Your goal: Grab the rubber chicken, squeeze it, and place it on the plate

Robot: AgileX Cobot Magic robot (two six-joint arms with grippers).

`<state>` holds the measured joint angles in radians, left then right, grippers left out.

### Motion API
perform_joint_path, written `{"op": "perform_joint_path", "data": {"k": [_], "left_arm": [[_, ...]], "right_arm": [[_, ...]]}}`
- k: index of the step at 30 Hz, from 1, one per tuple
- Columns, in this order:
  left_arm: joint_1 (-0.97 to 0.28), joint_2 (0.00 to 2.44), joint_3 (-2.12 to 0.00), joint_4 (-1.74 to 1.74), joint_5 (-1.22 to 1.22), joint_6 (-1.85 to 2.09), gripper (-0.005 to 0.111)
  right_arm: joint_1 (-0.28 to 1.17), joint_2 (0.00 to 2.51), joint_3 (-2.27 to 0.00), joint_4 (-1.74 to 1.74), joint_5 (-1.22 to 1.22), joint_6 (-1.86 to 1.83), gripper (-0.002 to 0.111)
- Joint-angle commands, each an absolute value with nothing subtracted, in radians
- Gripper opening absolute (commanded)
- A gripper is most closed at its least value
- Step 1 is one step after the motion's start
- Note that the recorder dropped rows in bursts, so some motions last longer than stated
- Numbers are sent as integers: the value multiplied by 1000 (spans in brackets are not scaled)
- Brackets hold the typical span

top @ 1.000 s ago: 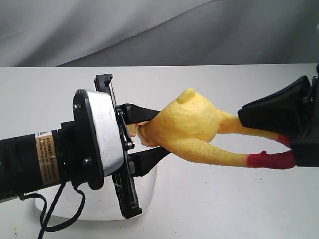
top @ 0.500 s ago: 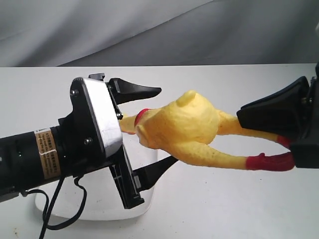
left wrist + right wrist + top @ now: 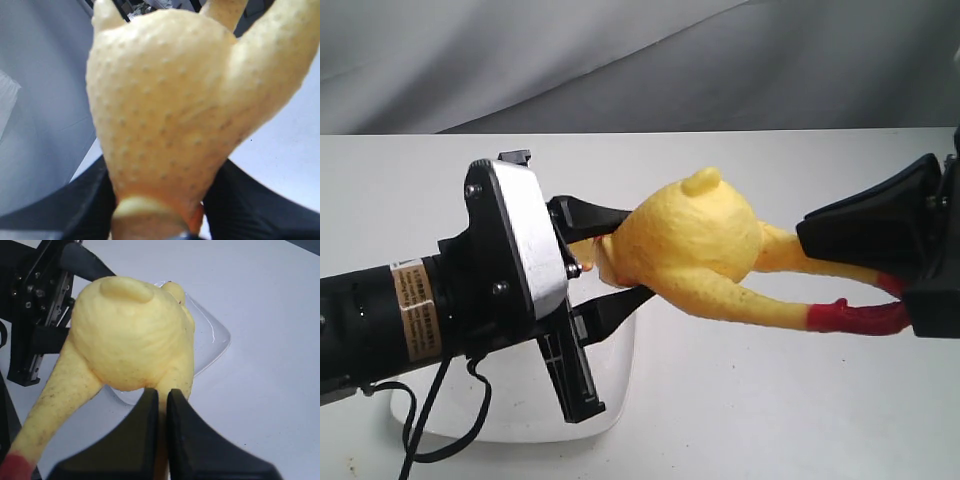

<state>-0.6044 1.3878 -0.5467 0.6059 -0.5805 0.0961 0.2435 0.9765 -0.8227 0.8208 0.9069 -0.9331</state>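
Fingers (image 3: 592, 214) of my left gripper (image 3: 636, 252) are pinching the neck end of the rubber chicken (image 3: 695, 235), one above and one below, with the yellow rubber pressed between them. From my left wrist I see the same dark fingers (image 3: 250, 205) on either side of the pimpled body where it narrows. Beneath this gripper, at the near left of the white table (image 3: 770, 420), lies the plate (image 3: 620, 400), glossy and white. The chicken is not on it. The toy hangs in the air between my two arms, lying roughly level, with its plump body just right of my left fingers and its two legs trailing off to the right. The nearer leg runs free, and its red foot (image 3: 850, 318) reaches the body of my right gripper (image 3: 161, 410). The farther leg passes under that gripper's black finger (image 3: 870, 225). From my right wrist I see the two fingers drawn almost together with only a thin gap, nipping that leg just below the body, while the plate shows beyond the chicken.
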Motion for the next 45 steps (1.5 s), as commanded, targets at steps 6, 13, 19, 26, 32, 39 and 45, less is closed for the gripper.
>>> {"op": "perform_joint_path", "data": {"k": [6, 13, 19, 26, 32, 39, 45], "left_arm": [[-610, 1386, -553, 745, -594, 79, 1], [-610, 1386, -553, 745, -594, 79, 18], [-610, 1386, -553, 670, -583, 44, 83], [-610, 1386, -553, 619, -542, 43, 79], [-610, 1386, -553, 619, -542, 43, 68], [-610, 1386, -553, 619, -542, 43, 6], [-610, 1386, -553, 621, -540, 41, 1]], "right_arm": [[248, 970, -823, 849, 900, -940, 0], [248, 970, -823, 849, 902, -940, 0], [248, 970, -823, 849, 902, -940, 0], [248, 970, -823, 849, 902, -940, 0], [248, 970, -823, 849, 902, -940, 0], [248, 970, -823, 849, 902, -938, 0], [248, 970, -823, 849, 902, -938, 0]]}}
